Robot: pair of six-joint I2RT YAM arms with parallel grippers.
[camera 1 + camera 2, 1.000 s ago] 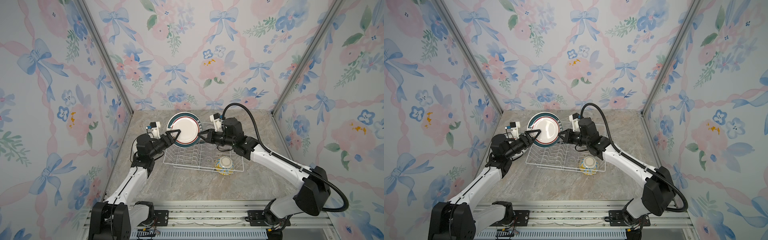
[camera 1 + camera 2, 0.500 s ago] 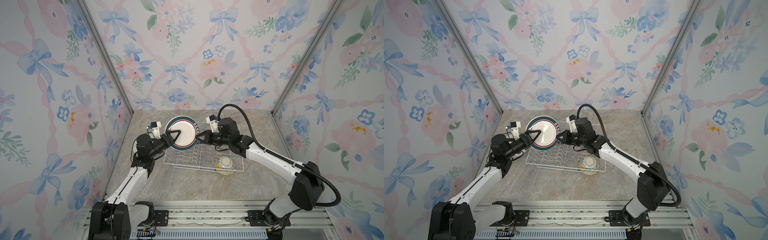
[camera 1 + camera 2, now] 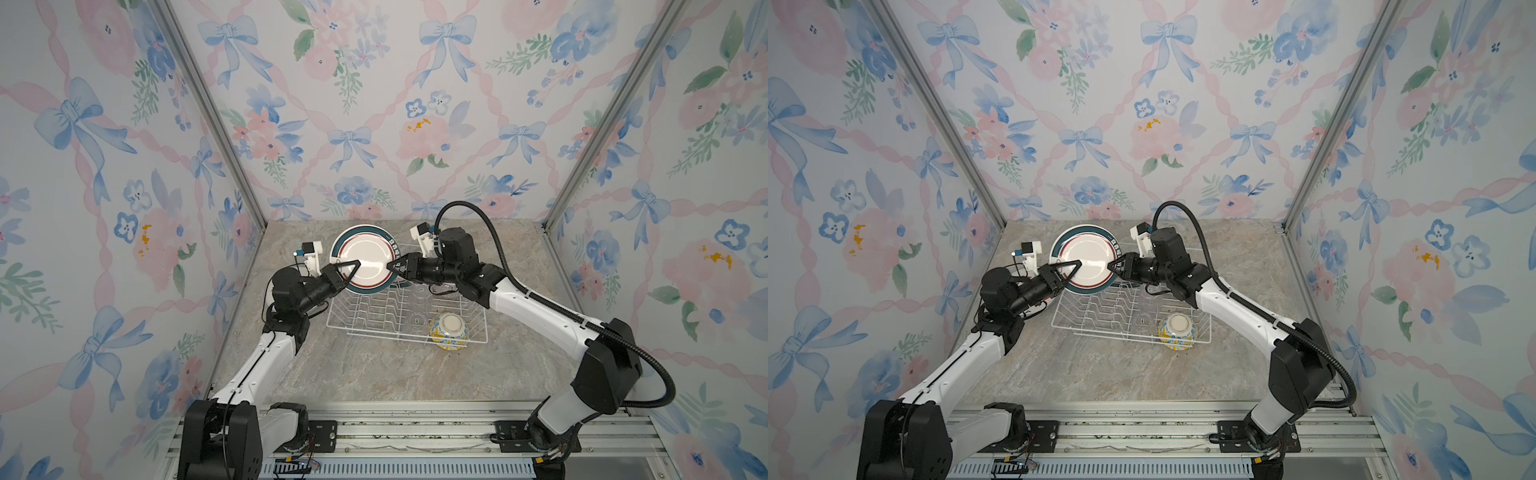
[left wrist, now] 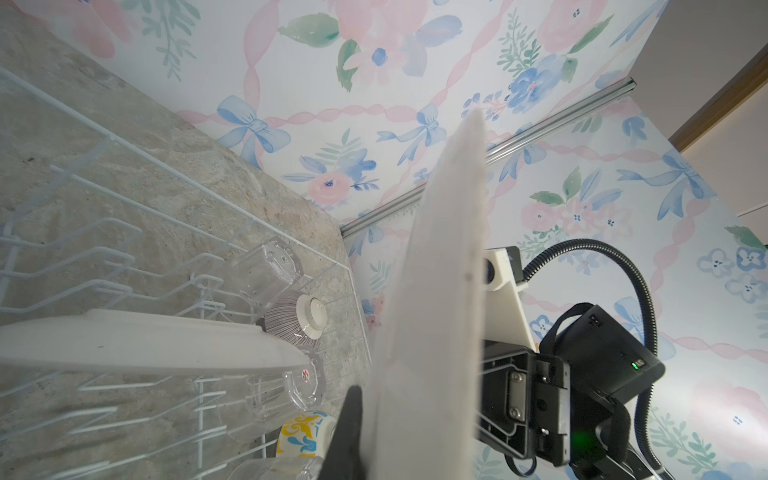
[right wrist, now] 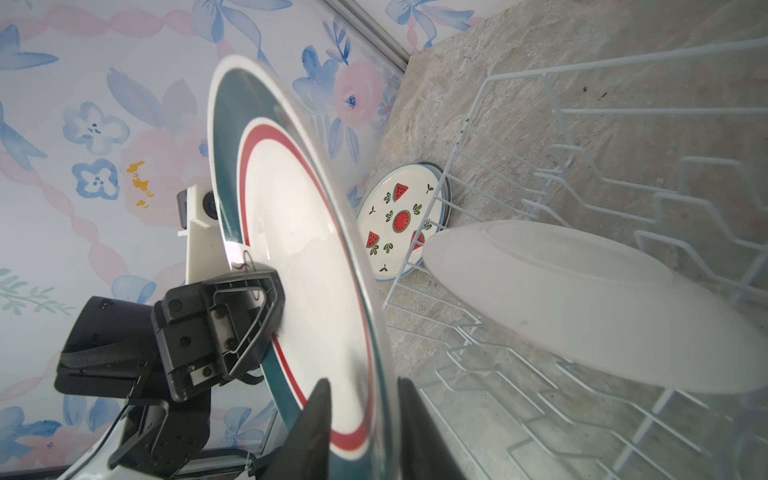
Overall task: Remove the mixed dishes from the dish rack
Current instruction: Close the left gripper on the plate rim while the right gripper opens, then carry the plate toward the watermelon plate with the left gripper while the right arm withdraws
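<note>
The counter (image 3: 374,374) is occupied at frame centre by the dish rack (image 3: 374,316). At the rack's upper-left corner in both top views, the teal-rimmed plate (image 3: 368,259) is clamped at its left edge by the left pincer (image 3: 355,266). The right pincer (image 3: 390,266) is set with jaws apart around the right rim.
</note>
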